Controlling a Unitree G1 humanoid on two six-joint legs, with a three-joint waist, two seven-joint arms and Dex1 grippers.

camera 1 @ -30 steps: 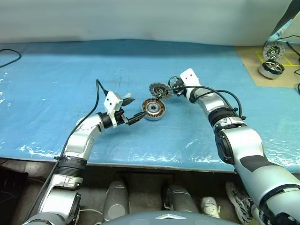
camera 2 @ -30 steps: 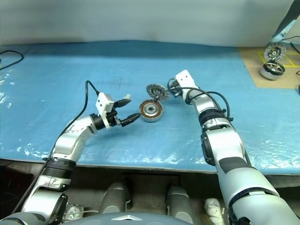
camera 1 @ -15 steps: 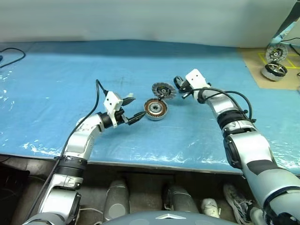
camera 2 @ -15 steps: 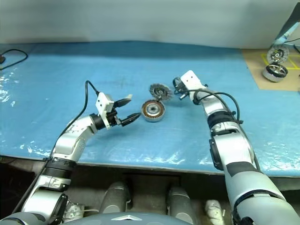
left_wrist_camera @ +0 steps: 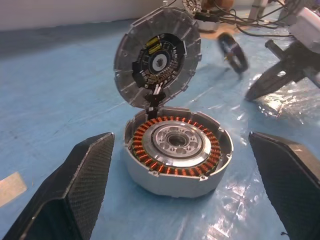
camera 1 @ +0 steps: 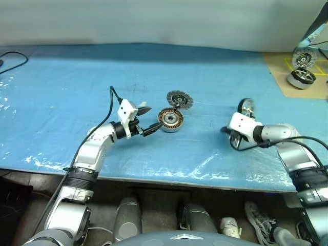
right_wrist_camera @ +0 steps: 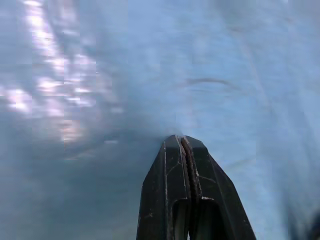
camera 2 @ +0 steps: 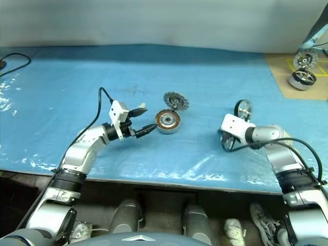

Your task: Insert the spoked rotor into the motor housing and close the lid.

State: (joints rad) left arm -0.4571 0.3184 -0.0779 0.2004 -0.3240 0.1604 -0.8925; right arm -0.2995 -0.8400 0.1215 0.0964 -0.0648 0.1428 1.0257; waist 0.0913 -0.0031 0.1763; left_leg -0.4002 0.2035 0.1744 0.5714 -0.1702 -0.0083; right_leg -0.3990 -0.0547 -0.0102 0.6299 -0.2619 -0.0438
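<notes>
Blue table cover (camera 1: 77, 82); spoked rotor (camera 1: 247, 106) motion-blurred.

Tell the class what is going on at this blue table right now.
A two-armed robot is assembling a small motor. The motor housing sits on the blue sheet with its copper windings exposed and its hinged lid standing open behind it. The left gripper waits wide open beside the housing, holding nothing. The right gripper is shut and empty, off to the right near the spoked rotor, which stands on edge on the sheet, not yet inserted.
</notes>
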